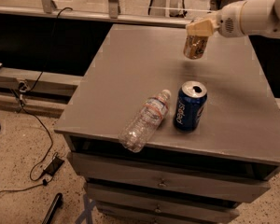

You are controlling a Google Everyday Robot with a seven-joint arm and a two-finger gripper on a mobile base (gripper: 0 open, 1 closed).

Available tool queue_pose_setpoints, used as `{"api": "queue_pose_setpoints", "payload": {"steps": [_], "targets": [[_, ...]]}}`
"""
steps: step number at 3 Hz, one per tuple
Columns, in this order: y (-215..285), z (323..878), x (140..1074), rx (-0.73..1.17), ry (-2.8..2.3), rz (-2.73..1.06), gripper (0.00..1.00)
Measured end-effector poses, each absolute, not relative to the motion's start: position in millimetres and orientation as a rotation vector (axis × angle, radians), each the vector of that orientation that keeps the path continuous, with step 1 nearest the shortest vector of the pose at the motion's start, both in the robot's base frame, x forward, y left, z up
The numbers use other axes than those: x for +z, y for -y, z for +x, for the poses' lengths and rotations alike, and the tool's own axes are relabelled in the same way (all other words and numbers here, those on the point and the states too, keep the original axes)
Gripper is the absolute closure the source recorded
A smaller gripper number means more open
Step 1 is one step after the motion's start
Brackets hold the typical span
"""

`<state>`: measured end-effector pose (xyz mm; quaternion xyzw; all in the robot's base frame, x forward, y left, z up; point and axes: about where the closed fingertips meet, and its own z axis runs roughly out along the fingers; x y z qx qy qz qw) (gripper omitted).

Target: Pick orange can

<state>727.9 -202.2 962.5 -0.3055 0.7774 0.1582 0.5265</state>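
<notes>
The orange can (195,47) hangs in the air above the back right of the grey table top (130,69), with its shadow on the surface below. My gripper (199,28) comes in from the right on a white arm and is shut on the can's top end. The can tilts slightly and touches nothing else.
A blue Pepsi can (190,106) stands near the front of the table. A clear plastic bottle (146,121) lies on its side to its left, its base past the front edge. Drawers sit below the top. Cables lie on the floor at left.
</notes>
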Motion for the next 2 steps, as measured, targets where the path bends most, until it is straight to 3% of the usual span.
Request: {"api": "queue_pose_setpoints", "payload": {"steps": [2], "targets": [[219.4, 713.3, 999.1, 0.412, -1.759, -0.724, 1.0]]}}
